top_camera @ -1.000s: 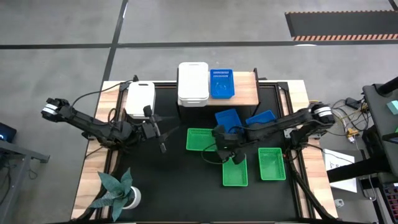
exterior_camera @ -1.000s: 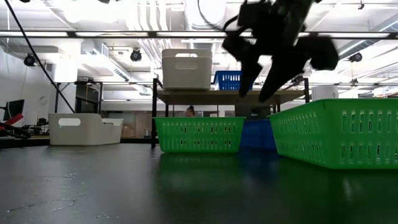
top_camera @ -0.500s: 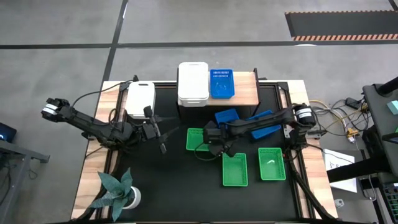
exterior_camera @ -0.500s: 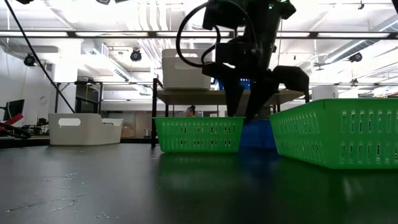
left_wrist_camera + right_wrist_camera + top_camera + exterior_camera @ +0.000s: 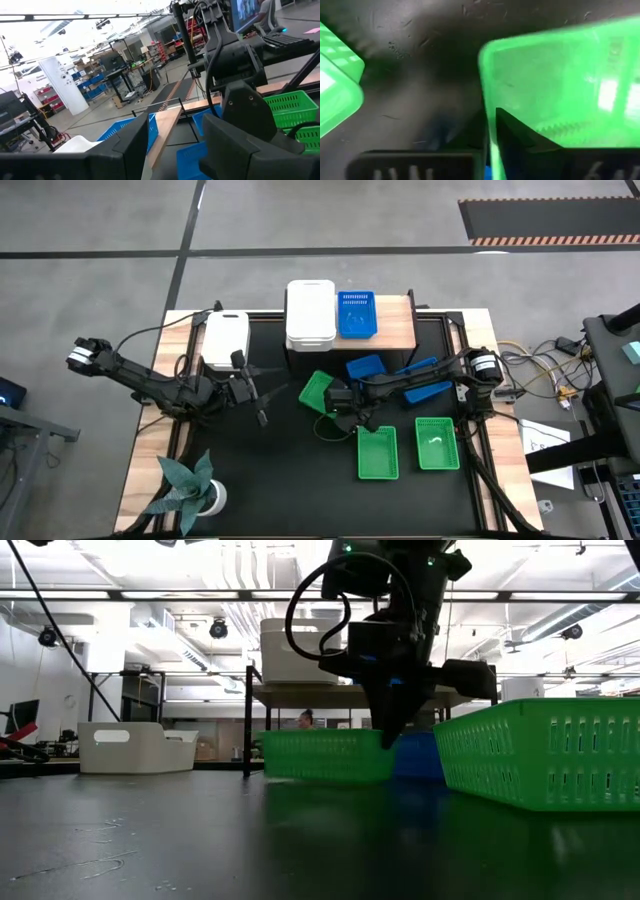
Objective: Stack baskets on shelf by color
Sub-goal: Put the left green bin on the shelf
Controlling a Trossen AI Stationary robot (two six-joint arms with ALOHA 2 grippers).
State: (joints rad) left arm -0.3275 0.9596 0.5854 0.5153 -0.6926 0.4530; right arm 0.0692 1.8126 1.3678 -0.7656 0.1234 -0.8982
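The light-wood shelf at the table's far edge carries a stack of white baskets and a blue basket. A green basket lies askew in front of the shelf, with my right gripper shut on its wall. Two more green baskets rest flat on the table at the near right. Blue baskets lie under my right arm. A white basket sits at the far left. My left gripper hovers open at mid-left, holding nothing. My right gripper pinches the green basket's side wall at its rim, one finger inside the basket and the other outside. The fingers come from above, pointing down, on the basket's near right side. In the low view the basket stands level on the table.
A potted green plant stands at the near left corner. In the low view the near green basket fills the right side. The black table top is bare between the plant and the green baskets.
My right gripper has moved toward the table's left and down onto the green basket in front of the shelf, then shut on its wall. That basket has turned about from square to askew. My left arm has kept still.
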